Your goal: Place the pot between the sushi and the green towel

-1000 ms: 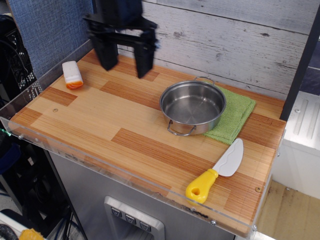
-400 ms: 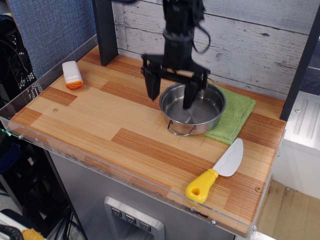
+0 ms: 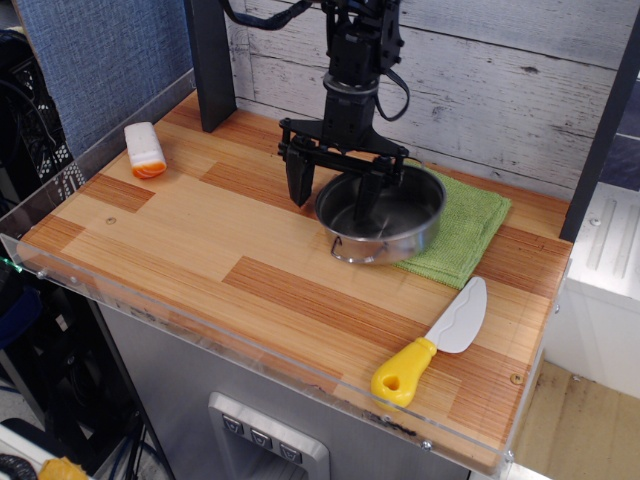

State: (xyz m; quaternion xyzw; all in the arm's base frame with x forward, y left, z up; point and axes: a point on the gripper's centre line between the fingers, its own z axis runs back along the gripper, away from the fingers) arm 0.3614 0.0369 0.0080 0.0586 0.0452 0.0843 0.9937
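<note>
Gripper point(image 3: 334, 188): jaws spread wide, straddling pot's left rim — nothing clamped
Pot point(image 3: 384, 212): right-rear, overlapping green towel point(image 3: 468, 229)
Sushi point(image 3: 145, 149): left-rear corner
Open room: bare counter point(image 3: 230, 235) between

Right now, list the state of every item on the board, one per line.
pot: empty, tilted, partly on the towel
tool: open, one finger inside the pot, one outside its left rim
green towel: flat, partly under the pot
sushi: lying untouched at far left
toy knife: lying flat near the front right
</note>
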